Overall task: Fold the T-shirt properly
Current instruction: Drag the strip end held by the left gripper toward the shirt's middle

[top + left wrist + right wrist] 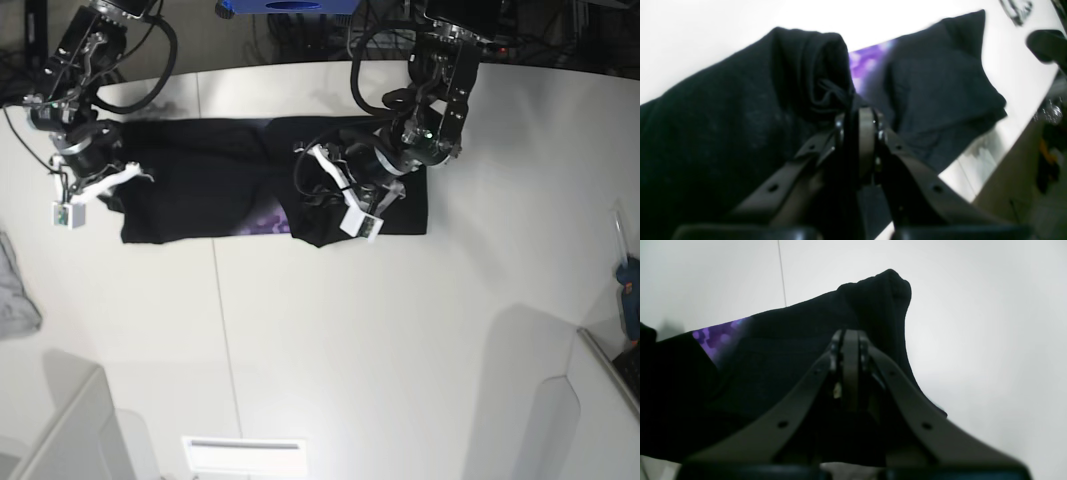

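A broad white table (330,330) with a thin seam (224,330) down it fills the room, glossy under bright overhead light. A grey cloth (15,295) lies at its edge. Behind, possibly a blue box (285,6) among dark cables.

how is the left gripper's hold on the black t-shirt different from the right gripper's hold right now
The left gripper pinches a bunched fold well inside the T-shirt, while the right gripper is shut on nothing above its outer end. In the base view the left gripper sits over the middle of the shirt, by the purple print; the right gripper is at the view's left edge of the shirt. Both are shut, but only the left is lifting black cloth.
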You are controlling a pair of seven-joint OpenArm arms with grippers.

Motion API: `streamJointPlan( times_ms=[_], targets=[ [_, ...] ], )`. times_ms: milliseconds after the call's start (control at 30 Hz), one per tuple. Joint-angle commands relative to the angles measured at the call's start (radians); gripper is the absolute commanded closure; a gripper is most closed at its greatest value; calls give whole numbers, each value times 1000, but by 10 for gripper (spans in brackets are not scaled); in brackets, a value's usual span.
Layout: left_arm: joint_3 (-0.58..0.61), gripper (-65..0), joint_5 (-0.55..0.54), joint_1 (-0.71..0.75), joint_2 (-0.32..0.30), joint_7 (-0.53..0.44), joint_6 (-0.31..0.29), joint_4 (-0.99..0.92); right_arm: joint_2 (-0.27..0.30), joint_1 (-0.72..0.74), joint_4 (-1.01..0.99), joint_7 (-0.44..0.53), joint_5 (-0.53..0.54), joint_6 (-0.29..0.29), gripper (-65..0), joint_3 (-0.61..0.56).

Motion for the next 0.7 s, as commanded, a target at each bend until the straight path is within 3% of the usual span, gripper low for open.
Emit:
streamJointPlan(
  times_ms=[0, 667],
  targets=[
    [6, 0, -13, -16, 3, -15, -6, -1, 11, 9, 14, 23, 13, -2, 0, 4],
    [7, 0, -13, -22, 25, -16, -6, -25, 11, 9, 13, 23, 13, -2, 0, 4]
  ],
)
